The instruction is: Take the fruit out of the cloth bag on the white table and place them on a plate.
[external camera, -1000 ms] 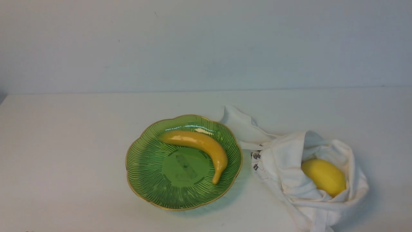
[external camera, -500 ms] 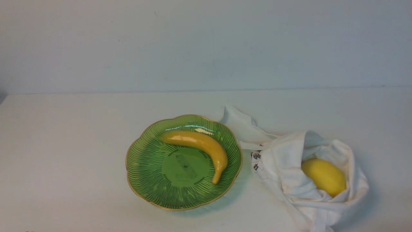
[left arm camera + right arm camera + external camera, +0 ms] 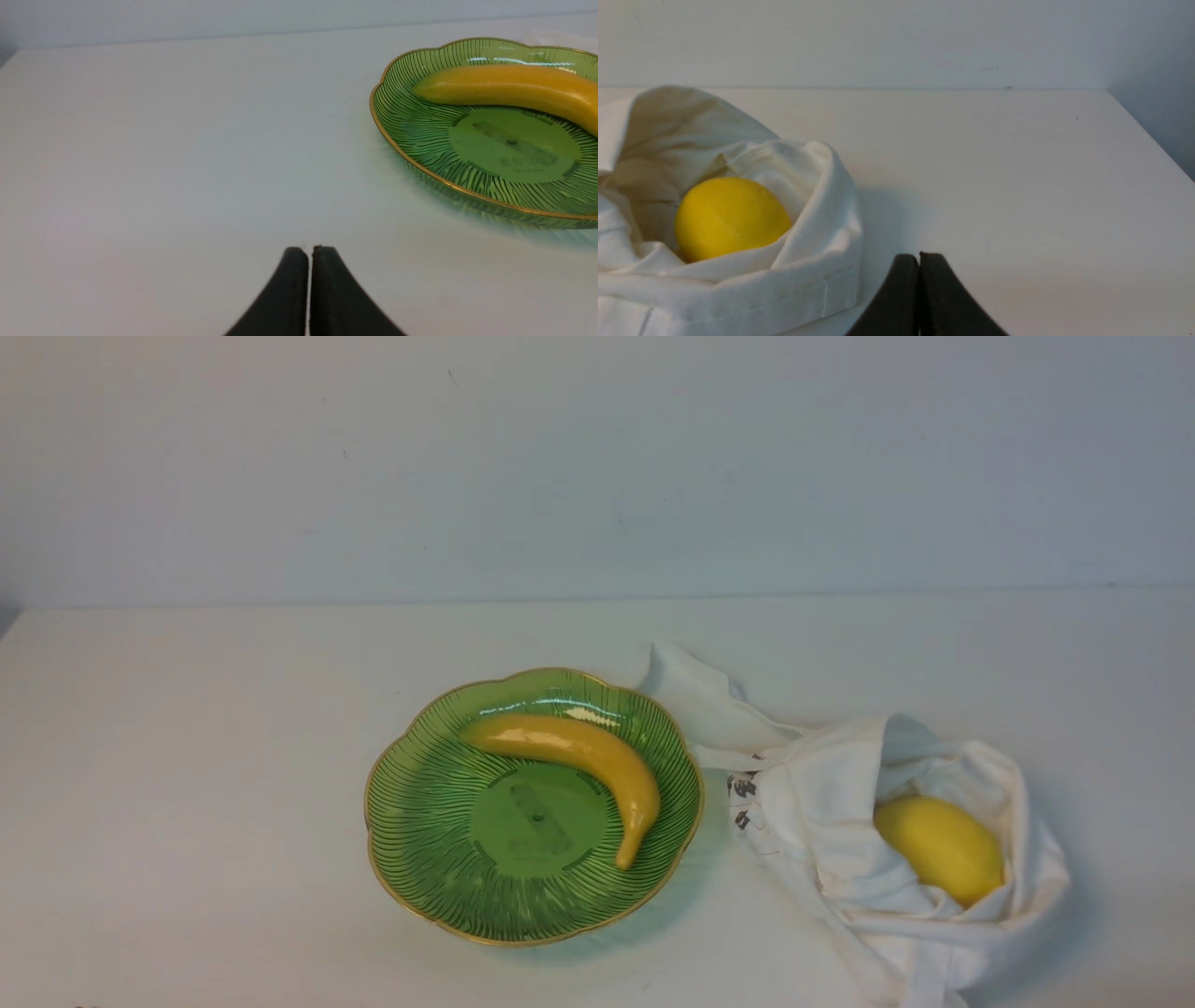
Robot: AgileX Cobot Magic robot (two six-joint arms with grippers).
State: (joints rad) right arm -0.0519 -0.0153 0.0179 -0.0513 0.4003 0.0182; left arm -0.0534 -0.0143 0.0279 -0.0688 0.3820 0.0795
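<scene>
Banana [image 3: 583, 761] on plate [image 3: 420, 803]; lemon [image 3: 941, 847] in cloth bag [image 3: 822, 821] (both grippers clenched, empty).

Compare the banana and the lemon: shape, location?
The banana is long and curved; the lemon is short and oval. The banana lies on the green plate; the lemon sits inside the cloth bag, partly wrapped by fabric. Both are glossy yellow, and nothing grips either.

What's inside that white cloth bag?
A lemon sits in the bag's open mouth, partly wrapped by cloth. Anything deeper under the folds is hidden.
</scene>
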